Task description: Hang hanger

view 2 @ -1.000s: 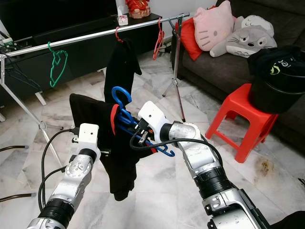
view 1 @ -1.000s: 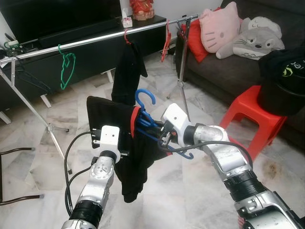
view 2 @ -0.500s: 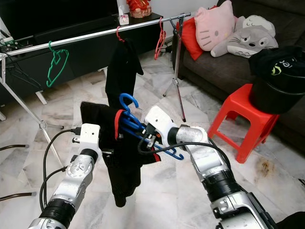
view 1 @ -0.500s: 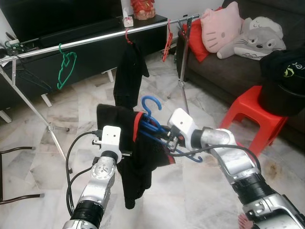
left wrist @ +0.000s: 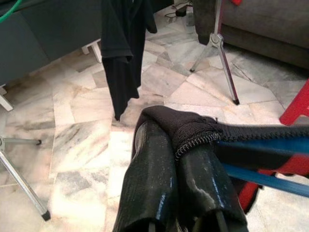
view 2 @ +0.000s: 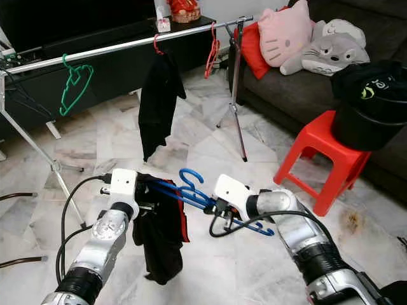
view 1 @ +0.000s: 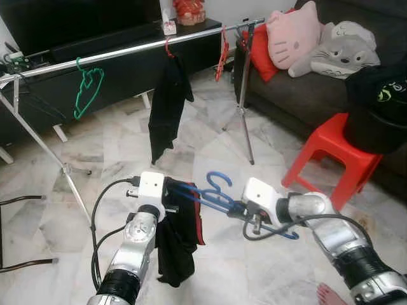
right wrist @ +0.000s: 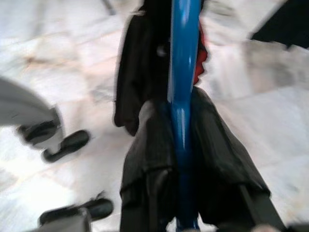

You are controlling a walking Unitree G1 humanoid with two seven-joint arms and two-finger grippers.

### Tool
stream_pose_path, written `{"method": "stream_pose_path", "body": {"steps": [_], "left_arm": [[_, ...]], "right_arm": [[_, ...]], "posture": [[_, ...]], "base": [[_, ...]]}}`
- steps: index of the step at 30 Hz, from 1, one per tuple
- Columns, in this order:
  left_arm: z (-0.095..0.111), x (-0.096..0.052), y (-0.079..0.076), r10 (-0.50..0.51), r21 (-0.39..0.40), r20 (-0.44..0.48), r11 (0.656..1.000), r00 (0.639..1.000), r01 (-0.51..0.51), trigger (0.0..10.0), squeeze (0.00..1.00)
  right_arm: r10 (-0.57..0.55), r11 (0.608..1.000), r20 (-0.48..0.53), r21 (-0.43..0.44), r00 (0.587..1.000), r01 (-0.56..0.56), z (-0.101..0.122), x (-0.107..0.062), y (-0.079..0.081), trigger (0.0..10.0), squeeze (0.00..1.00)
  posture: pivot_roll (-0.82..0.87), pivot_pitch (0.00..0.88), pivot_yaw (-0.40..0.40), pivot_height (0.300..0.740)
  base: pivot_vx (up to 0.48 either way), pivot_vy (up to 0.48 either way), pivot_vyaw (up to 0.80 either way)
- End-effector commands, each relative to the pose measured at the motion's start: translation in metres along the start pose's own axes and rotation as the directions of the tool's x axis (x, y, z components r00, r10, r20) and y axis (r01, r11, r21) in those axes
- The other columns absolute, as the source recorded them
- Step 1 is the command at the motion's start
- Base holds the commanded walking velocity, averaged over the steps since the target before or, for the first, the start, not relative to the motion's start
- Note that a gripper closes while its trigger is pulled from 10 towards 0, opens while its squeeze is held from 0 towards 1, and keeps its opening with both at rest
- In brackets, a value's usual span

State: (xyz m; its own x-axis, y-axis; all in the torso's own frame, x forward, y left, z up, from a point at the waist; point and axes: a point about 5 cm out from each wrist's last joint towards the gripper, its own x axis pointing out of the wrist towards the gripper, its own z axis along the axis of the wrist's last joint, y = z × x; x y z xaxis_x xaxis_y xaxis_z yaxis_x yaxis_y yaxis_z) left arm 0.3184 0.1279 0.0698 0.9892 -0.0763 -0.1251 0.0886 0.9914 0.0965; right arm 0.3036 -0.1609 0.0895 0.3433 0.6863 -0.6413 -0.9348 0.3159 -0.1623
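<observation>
I have both arms low in front of me over the pale marble floor [view 1: 57,190]. My right gripper [view 1: 236,208] has its jaws clenched on the blue plastic hanger [view 1: 219,190] near its middle; in the right wrist view the blue bar [right wrist: 182,96] runs straight between the two black fingers [right wrist: 145,159]. The hanger lies roughly level between my two arms, its hook standing upward. One end of it reaches my left gripper [view 1: 166,189], where a black garment with a red lining [view 1: 178,241] is draped over it and hangs down in a bunch toward the floor. In the left wrist view my left jaws are pressed together, with the knitted black hem of the garment [left wrist: 193,133] wrapped over their tips; I cannot tell from here whether they pinch the cloth or merely sit under it.

Beyond my arms stands the silver metal clothes rail [view 1: 127,51], well apart from the hanger I hold. On the rail hang an empty green hanger [view 1: 86,89], a black shirt on a red hanger [view 1: 168,101] and an empty red hanger [view 1: 220,57]. To my right sit a red plastic stool [view 1: 324,155] carrying a black bundle [view 1: 378,101], and a dark sofa [view 1: 318,95] with a pink cat cushion [view 1: 294,35] and a grey plush toy [view 1: 334,51].
</observation>
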Motion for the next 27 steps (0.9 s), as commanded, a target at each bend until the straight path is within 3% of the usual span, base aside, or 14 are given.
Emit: {"method": "stream_pose_path", "body": {"steps": [1,5,7,9,14,21,23,27], "left_arm": [[0.013,0.004,0.013,0.048,-0.002,0.053,0.999,0.997,-0.048,0.0,0.00],[0.012,0.004,0.013,0.048,-0.001,0.052,0.999,0.997,-0.048,0.0,0.00],[0.005,0.002,0.016,0.064,0.011,0.028,0.998,0.998,-0.064,0.0,0.00],[0.004,0.001,0.017,0.066,0.012,0.024,0.998,0.997,-0.067,0.0,0.00],[0.002,0.002,0.020,0.090,0.018,0.018,0.996,0.996,-0.091,0.0,0.00],[-0.008,-0.006,0.042,0.208,0.016,-0.009,0.978,0.978,-0.207,0.0,0.00],[-0.017,-0.015,0.060,0.302,-0.002,-0.026,0.953,0.953,-0.302,0.0,0.00],[-0.025,-0.022,0.072,0.362,-0.009,-0.052,0.932,0.931,-0.362,0.0,0.00]], "right_arm": [[0.164,0.986,-0.098,0.003,0.981,-0.165,-0.021,0.006,0.023,0.0,0.00],[0.213,0.976,-0.115,-0.009,0.970,-0.215,-0.027,0.004,0.028,0.0,0.00],[0.293,0.949,-0.202,-0.056,0.935,-0.310,-0.037,-0.007,0.036,0.0,0.00],[0.302,0.945,-0.217,-0.064,0.928,-0.322,-0.039,-0.009,0.036,0.0,0.00],[0.220,0.966,-0.237,-0.084,0.946,-0.245,-0.041,-0.015,0.024,0.0,0.00],[0.114,0.992,-0.130,-0.032,0.985,-0.119,-0.038,-0.018,0.019,0.0,0.00],[0.033,0.997,-0.031,0.065,0.999,-0.031,-0.041,-0.017,0.022,0.0,0.00],[0.029,0.993,0.046,0.109,0.999,-0.034,-0.040,-0.017,0.030,0.0,0.00]], "posture": [[-0.19,0.026,0.063,0.732],[-0.19,0.026,0.063,0.732],[-0.19,0.011,0.061,0.732],[-0.19,0.006,0.059,0.732],[-0.19,0.000,0.061,0.732],[-0.20,0.000,0.065,0.732],[-0.19,0.000,0.068,0.732],[-0.19,0.000,0.074,0.732]], "base": [[0.000,0.000,0.00],[0.000,0.000,0.00],[0.000,0.000,0.00],[0.000,0.000,0.00],[0.000,0.000,0.00],[0.000,0.000,0.00],[0.000,0.000,0.00],[0.000,0.000,0.00]]}}
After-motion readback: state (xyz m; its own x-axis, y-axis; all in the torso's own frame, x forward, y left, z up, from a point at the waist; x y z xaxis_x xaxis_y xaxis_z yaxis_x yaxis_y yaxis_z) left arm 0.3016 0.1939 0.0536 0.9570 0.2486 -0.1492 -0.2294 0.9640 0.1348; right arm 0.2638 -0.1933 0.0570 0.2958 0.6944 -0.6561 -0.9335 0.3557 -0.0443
